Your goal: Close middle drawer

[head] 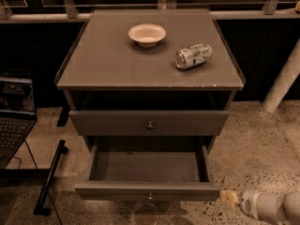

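**A:** Where is the claw?

**B:** The claw (pixel 228 198) is low in the right corner, at the end of a white arm (pixel 269 206). Its pale tip is just beside the right end of the middle drawer's front, at about the same height. I cannot tell whether it touches the front, but the claw is clenched.

**A:** And the middle drawer?

**B:** The middle drawer (pixel 147 190) is pulled far out of the bench (pixel 117 67), so we look down into its shallow tray. Its small knob (pixel 150 196) is at the centre of the low front. Above it, the top drawer (pixel 149 122), with the taller front, is pushed in.

**A:** What is on the bench?

**B:** A white bowl (pixel 146 34) stands upright near the back. A can (pixel 193 56) lies on its side to the right of it, apart from it.

**A:** And around?

**B:** An open laptop (pixel 14 121) is at the left edge, and a black bar (pixel 49 177) lies on the speckled floor (pixel 262 149) near it. A white post (pixel 281 81) leans at the right.
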